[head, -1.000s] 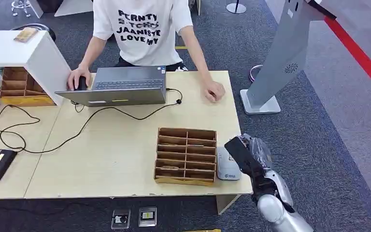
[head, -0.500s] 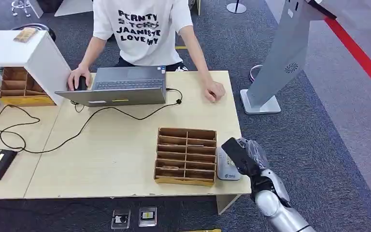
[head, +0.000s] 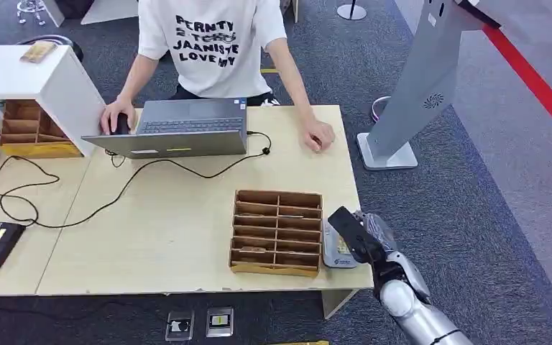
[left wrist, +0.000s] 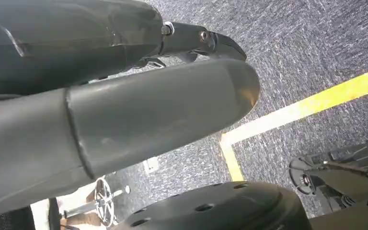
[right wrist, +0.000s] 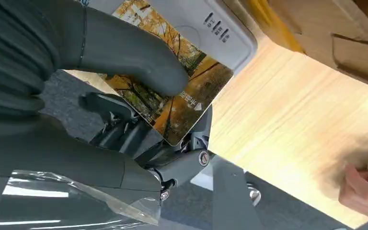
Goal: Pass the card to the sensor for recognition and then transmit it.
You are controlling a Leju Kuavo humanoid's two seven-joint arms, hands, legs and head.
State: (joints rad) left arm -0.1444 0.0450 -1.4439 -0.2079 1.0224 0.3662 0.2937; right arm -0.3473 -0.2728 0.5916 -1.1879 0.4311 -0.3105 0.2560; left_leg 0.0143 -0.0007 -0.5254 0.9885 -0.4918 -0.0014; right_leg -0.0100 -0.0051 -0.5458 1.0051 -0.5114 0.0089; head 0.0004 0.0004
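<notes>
Card [right wrist: 172,103] pinched under thumb of right hand [head: 363,237], held just over grey sensor [right wrist: 199,21] at surface [head: 165,230] edge. Left hand [left wrist: 124,110] open, empty, idle. Risks: card slipped from thin pinch; read missed if tilted; sensor nudged off edge.

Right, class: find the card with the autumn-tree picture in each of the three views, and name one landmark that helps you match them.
Head view: the card with the autumn-tree picture is held by the right hand over the white card reader, at the table's right edge.
Left wrist view: not in it.
Right wrist view: the card is pinched under the thumb, over the reader.
Shared landmark: the white card reader.
</notes>
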